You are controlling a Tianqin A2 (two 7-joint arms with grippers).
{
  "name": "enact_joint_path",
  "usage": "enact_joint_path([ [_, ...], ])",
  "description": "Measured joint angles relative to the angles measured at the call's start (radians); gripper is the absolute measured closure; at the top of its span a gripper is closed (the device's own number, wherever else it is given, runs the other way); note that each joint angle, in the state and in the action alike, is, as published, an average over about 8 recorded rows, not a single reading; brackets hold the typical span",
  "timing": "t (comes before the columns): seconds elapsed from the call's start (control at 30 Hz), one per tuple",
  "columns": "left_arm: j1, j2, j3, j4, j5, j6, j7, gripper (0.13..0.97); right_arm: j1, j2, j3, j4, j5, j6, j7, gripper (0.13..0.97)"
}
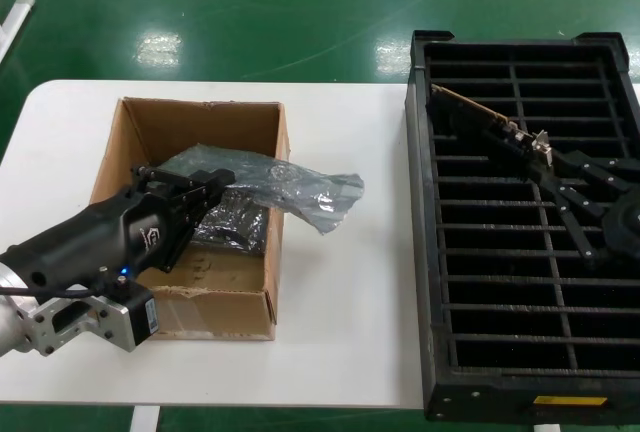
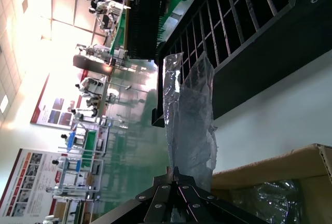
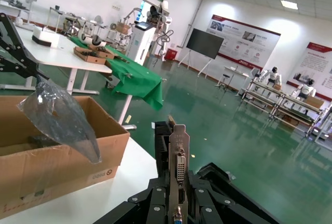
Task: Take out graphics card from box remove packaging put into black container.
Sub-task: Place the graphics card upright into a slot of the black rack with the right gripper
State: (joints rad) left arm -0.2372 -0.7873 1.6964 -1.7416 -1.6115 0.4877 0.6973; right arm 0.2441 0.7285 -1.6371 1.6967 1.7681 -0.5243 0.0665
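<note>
**Card lowered toward tray, bag held back**

While the right gripper (image 1: pixel 552 164) was clamped on the graphics card (image 1: pixel 490 122), bracket nearest its fingers, the board was angled over the black container (image 1: pixel 425 252), apparently for slotting. The left gripper (image 1: pixel 212 184) was closed on the packaging (image 1: pixel 290 187) above the box (image 1: pixel 225 297), keeping it clear.
</note>
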Motion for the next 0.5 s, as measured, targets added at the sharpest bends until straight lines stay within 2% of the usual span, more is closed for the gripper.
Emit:
enact_joint_path([
  [0.23,0.0,0.0,0.0,0.0,0.0,0.0,0.0,0.959,0.04,-0.006,-0.033,-0.01,-0.039,0.002,0.017,0.908],
  [0.5,0.0,0.0,0.0,0.0,0.0,0.0,0.0,0.959,0.285,-0.008,-0.178,-0.124,-0.249,-0.078,0.094,0.908],
])
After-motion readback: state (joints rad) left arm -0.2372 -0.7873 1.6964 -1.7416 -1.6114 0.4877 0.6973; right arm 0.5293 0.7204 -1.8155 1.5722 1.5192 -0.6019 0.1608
